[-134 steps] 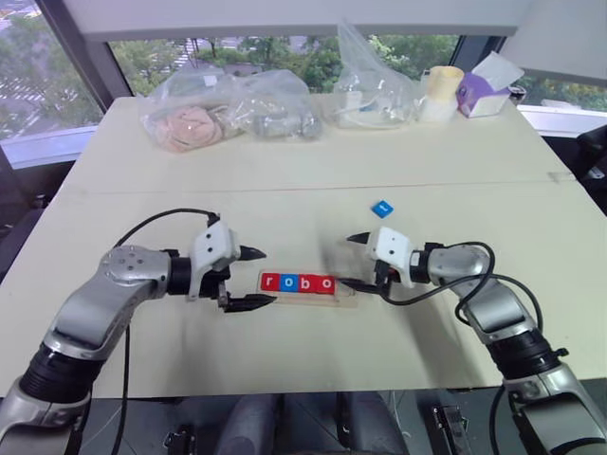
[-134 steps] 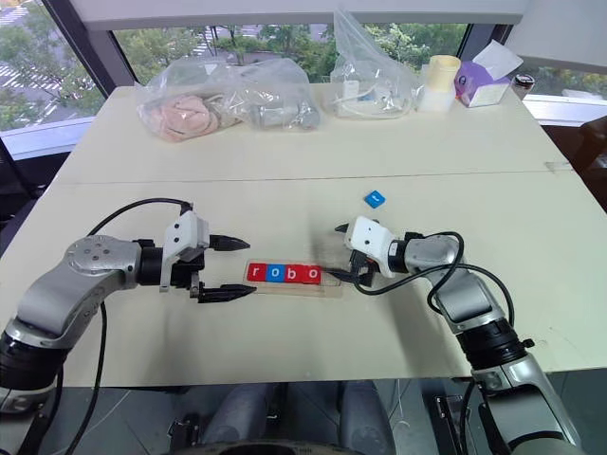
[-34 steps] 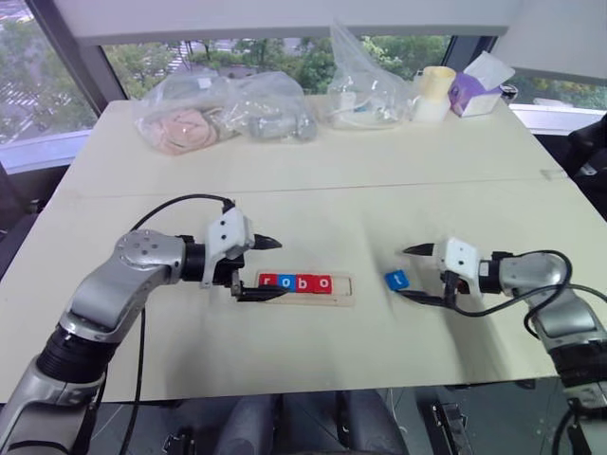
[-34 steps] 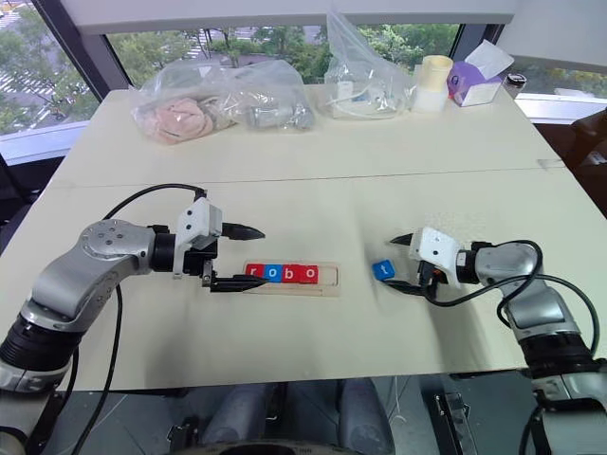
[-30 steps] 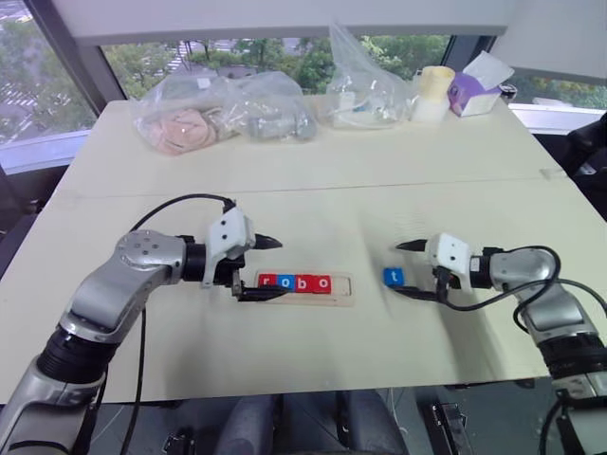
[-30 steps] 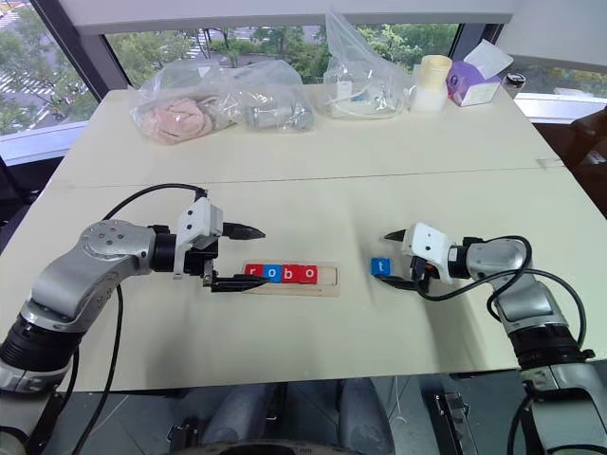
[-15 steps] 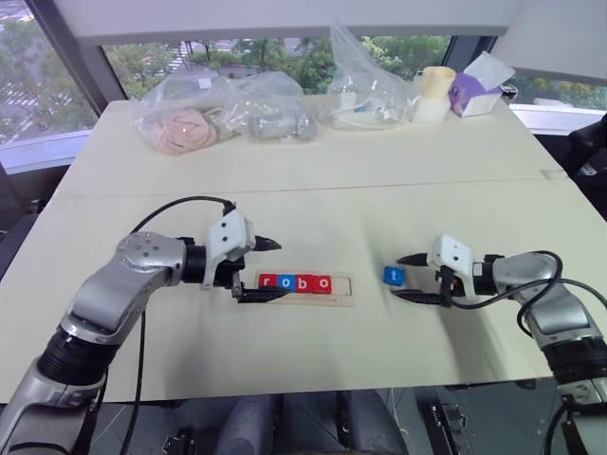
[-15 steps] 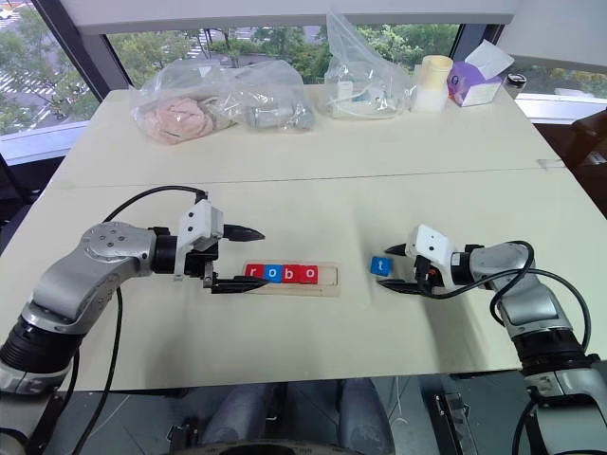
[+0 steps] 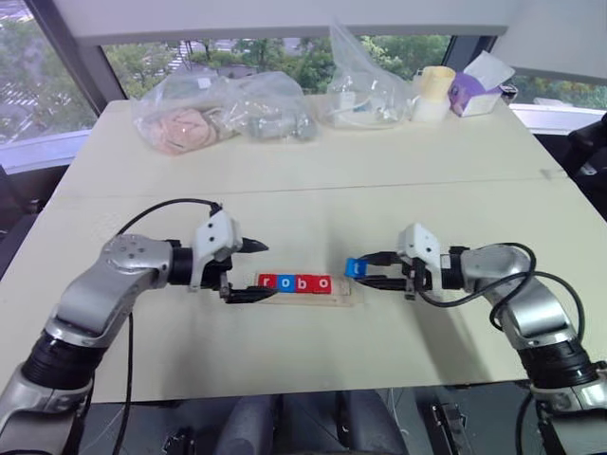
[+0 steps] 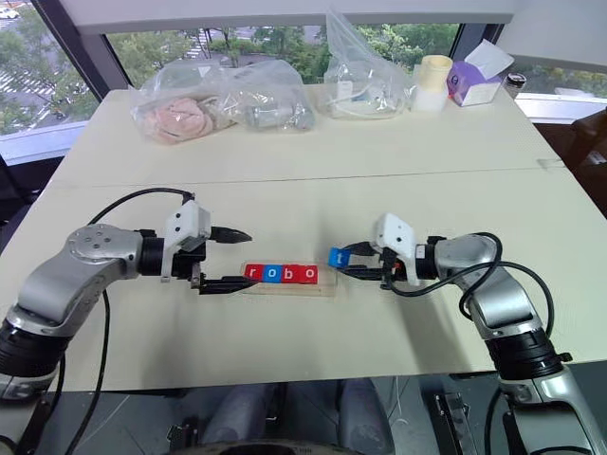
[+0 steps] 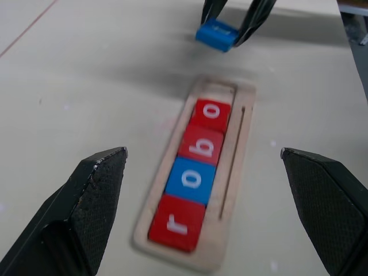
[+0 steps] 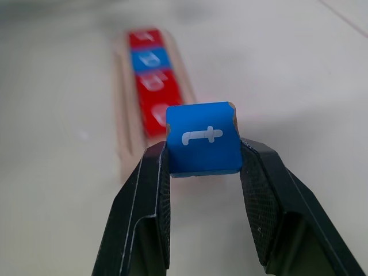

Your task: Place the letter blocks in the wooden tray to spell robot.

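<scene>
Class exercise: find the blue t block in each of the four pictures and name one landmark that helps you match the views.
Left eye view: the blue t block sits between the right gripper fingers, just past the wooden tray open end.
Right eye view: same spot.
Left wrist view: just beyond the tray.
Right wrist view: close up, clamped.
Shared landmark: the tray with r, o, b, o.
</scene>
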Controlling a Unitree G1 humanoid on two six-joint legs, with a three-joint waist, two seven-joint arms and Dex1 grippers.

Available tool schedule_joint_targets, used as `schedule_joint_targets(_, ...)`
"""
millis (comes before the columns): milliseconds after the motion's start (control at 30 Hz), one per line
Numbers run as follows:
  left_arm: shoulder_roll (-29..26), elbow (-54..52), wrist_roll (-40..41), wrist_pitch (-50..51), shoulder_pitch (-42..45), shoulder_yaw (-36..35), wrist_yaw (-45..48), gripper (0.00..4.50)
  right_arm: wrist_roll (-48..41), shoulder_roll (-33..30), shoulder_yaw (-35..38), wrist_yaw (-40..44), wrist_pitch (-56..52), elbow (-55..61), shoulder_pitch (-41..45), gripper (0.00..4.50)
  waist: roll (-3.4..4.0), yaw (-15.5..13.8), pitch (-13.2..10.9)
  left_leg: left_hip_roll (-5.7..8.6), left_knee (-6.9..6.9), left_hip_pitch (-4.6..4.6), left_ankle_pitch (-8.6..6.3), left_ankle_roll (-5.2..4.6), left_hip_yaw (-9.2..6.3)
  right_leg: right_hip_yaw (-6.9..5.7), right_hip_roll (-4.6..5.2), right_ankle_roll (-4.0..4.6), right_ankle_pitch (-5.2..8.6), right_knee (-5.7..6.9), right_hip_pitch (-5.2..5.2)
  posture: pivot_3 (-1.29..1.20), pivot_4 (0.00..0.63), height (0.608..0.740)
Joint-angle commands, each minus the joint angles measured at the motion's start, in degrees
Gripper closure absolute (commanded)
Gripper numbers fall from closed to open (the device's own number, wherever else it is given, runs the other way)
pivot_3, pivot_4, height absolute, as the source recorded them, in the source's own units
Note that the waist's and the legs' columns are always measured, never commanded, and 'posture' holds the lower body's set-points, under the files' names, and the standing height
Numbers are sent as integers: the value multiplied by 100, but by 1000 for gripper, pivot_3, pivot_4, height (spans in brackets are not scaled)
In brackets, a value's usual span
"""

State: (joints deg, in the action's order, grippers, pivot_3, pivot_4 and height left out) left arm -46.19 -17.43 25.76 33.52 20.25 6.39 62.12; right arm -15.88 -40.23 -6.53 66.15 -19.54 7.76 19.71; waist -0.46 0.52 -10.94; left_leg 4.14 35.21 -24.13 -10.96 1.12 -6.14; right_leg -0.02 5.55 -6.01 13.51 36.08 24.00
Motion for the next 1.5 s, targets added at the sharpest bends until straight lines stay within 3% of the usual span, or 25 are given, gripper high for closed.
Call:
schedule_joint_targets(33,-79,-209,141,44,7,-216,31,0,81,-54,-134,-38,-34,206,78,3351,-3,-34,-1,2,2,-4,0,0,-1,-1,1,0,0,-2,0,0,150,740)
schedule_joint_targets(200,-40,-252,87,65,-23,-218,-73,0,515,-81,-575,-158,-105,202,192,3351,-3,-39,-1,1,3,-6,0,0,1,-1,2,0,-1,1,6,0,150,740)
schedule_joint_targets(667,26,-358,113,87,-81,-173,-239,0,701,-7,-757,-83,49,-17,291,3351,-2,9,-1,1,1,-8,0,0,0,-1,0,0,-1,2,9,0,150,740)
schedule_joint_targets(900,74,-296,75,47,-26,-138,-264,0,951,155,-737,-371,466,-325,412,37,-3,10,-1,1,2,-8,0,0,0,-1,-1,0,-1,2,9,0,150,740)
schedule_joint_targets(1267,98,-333,99,73,-58,-159,-305,0,504,-72,-38,-656,-42,139,122,37,-3,0,-1,1,2,-8,0,0,0,-1,0,0,-1,2,8,0,150,740)
schedule_joint_targets(1500,127,-214,112,82,52,-137,-245,0,733,-71,-84,-883,185,33,-2,37,-3,19,-1,0,2,-7,0,0,1,-1,-1,0,-1,3,9,0,150,740)
